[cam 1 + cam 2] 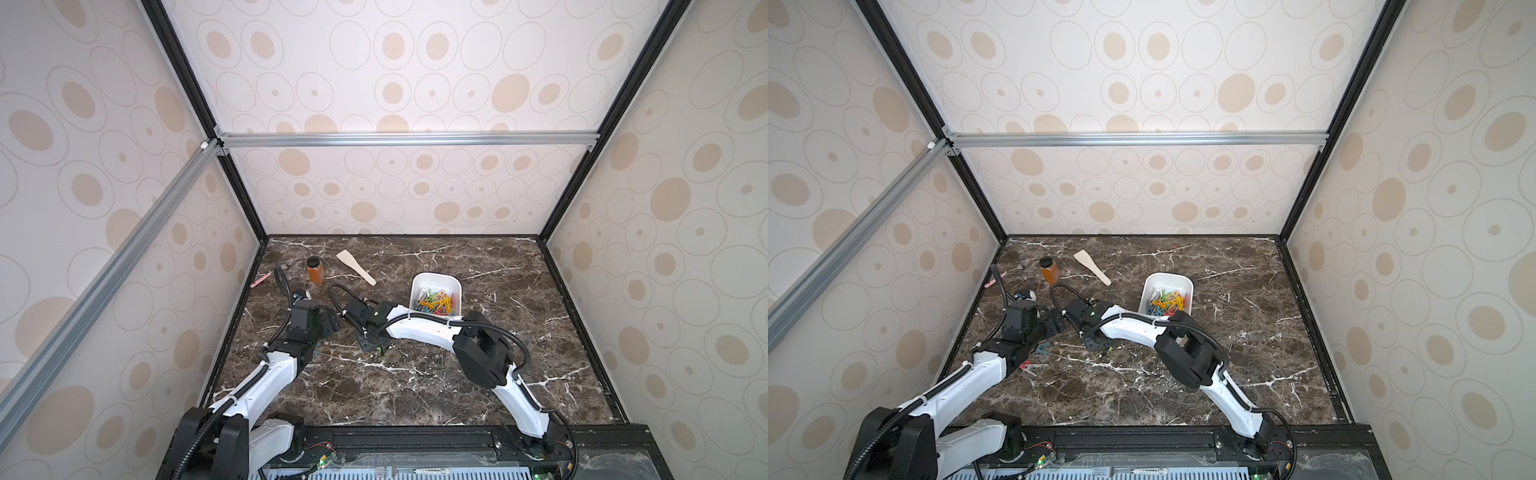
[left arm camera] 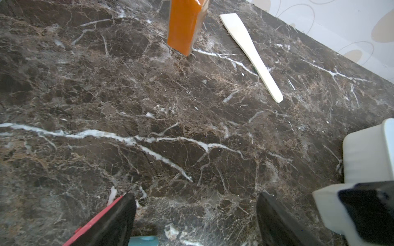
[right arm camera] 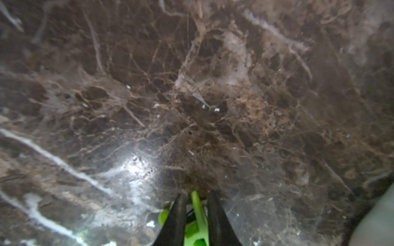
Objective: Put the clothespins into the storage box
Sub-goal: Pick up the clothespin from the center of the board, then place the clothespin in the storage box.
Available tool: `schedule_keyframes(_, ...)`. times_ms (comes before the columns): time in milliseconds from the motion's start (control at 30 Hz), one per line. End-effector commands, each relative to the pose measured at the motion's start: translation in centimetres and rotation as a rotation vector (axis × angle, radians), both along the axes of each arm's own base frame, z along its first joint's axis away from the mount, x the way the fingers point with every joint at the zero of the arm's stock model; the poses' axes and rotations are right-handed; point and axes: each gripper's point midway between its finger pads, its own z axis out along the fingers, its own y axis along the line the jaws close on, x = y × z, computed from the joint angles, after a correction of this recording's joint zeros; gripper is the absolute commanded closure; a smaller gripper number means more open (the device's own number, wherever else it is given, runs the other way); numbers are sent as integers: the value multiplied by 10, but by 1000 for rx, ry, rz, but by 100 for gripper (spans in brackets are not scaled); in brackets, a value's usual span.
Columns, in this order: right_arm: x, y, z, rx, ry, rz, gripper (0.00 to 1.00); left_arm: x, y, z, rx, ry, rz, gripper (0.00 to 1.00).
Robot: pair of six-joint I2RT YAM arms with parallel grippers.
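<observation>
The white storage box stands right of centre with several coloured clothespins inside; its wall also shows in the left wrist view. My right gripper is down at the table, shut on a green clothespin. The left gripper hangs open low over bare marble. A red clothespin lies outside one of its fingers and a teal one between them near the base. Loose teal and red-and-grey clothespins lie beside the left arm.
An amber jar, a pale wooden spatula and a pink-handled tool sit at the back left. Small white and blue pieces are part of the left gripper's wrist. Walls close in the table on three sides.
</observation>
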Motion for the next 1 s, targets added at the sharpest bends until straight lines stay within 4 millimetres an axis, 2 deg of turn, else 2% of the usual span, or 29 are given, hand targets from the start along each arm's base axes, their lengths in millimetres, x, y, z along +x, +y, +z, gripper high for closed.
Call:
schedule_keyframes(0, 1, -11, -2, -44, 1, -9, 86, 4, -2, 5, -14, -26, 7, 12)
schedule_keyframes(100, 1, -8, 15, -15, -12, 3, 94, 5, -3, 5, -14, -22, 6, 12)
schedule_keyframes(167, 1, -8, 35, 15, -31, 8, 97, 5, -1, 7, -2, -24, 10, 12)
schedule_keyframes(300, 3, -16, 88, 76, -99, 13, 98, 7, 7, 18, 37, -41, 42, 12)
schedule_keyframes(400, 13, -41, 113, 102, -124, -32, 98, 10, 8, 28, 70, -65, 47, 13)
schedule_keyframes(500, 35, -82, 127, 107, -168, -126, 98, 14, -11, 40, 122, -98, -14, 13)
schedule_keyframes(633, 65, -150, 120, 101, -176, -293, 98, 16, -58, 44, 135, -119, -141, 13)
schedule_keyframes(733, 78, -188, 113, 96, -178, -393, 98, 14, -90, 39, 143, -113, -218, 13)
schedule_keyframes(867, 89, -208, 108, 68, -195, -439, 95, 13, -123, 34, 164, -111, -300, 13)
schedule_keyframes(967, 92, -213, 107, 27, -200, -447, 84, 14, -134, 32, 189, -100, -330, 12)
